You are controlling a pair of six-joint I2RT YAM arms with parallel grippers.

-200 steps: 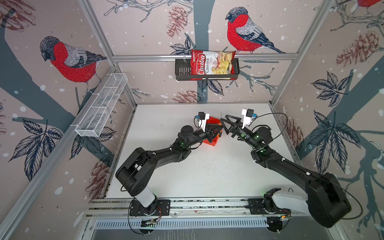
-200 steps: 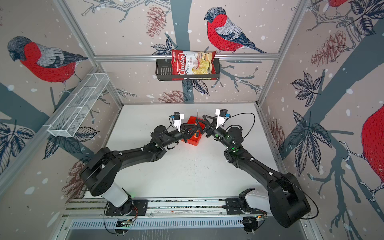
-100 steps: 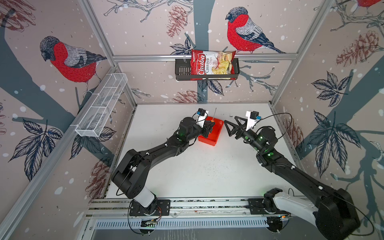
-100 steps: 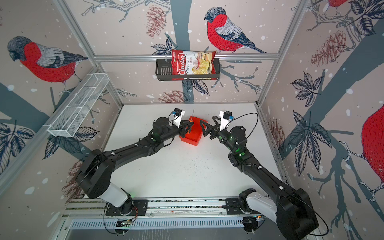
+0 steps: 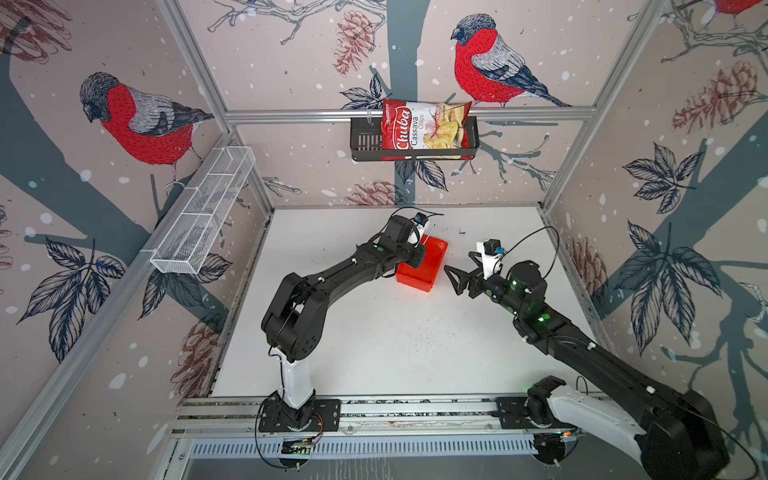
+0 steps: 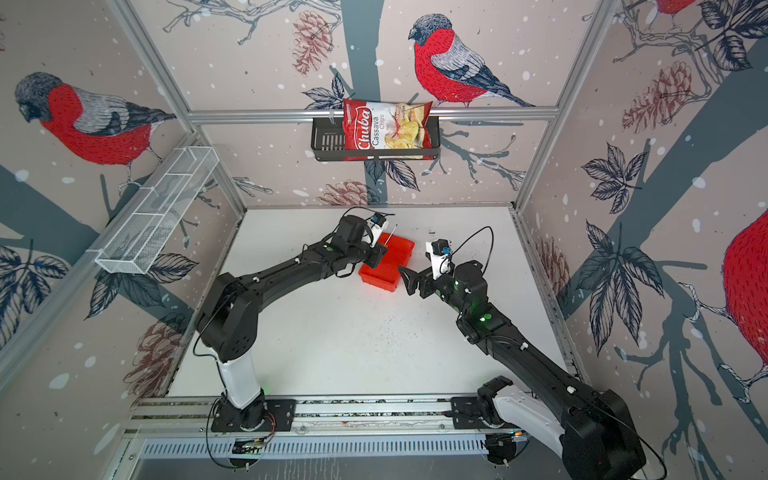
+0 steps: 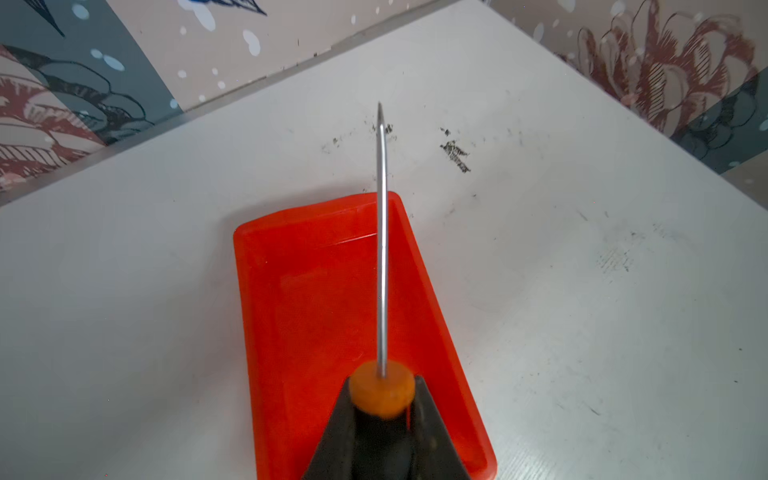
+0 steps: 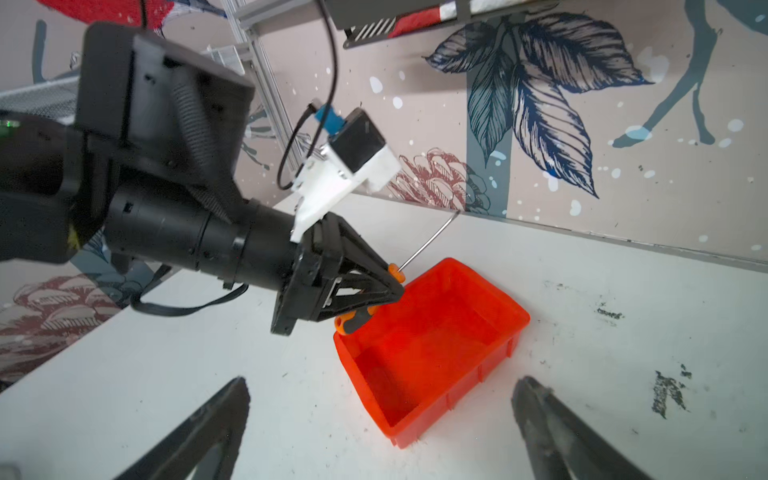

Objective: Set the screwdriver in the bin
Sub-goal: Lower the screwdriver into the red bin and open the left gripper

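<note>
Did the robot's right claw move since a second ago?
Yes. The right gripper was over the bin. It has pulled back toward its own side and now sits open beside the bin, not touching it.

Left wrist view: screwdriver [image 7: 381, 249] handle mostly buried between the left gripper [image 7: 381, 395] fingers, and its orange collar was blurred. The bin [image 7: 291, 291] ran off the frame edge at its near end.

Both top views: handle hidden behind the left wrist, shaft tip too small to read.

Right wrist view: right gripper [image 8: 382, 382] fingers were cut by the frame edge, only the tips showing.
</note>
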